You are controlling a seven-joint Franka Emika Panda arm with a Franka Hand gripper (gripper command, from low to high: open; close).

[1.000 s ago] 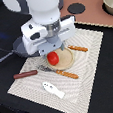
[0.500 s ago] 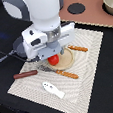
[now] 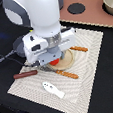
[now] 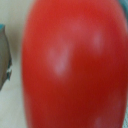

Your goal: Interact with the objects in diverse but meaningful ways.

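Dropped lower since a second ago, now hiding most of the tomato (image 3: pixel 55 62) on the round board (image 3: pixel 68 62) in the middle of the mat (image 3: pixel 89 74). Gripper (image 3: pixel 52 57) right over it, open. Tomato fills the wrist view (image 4: pixel 70 65). Risk: round, smooth, likely to squirt sideways or roll off toward the fish (image 3: pixel 53 89) if pinched off-centre.

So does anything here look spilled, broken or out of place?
Nothing stands out. The tomato sits on the round board under the arm, and the utensils and white piece lie loosely scattered but whole on the mat. No spills show.
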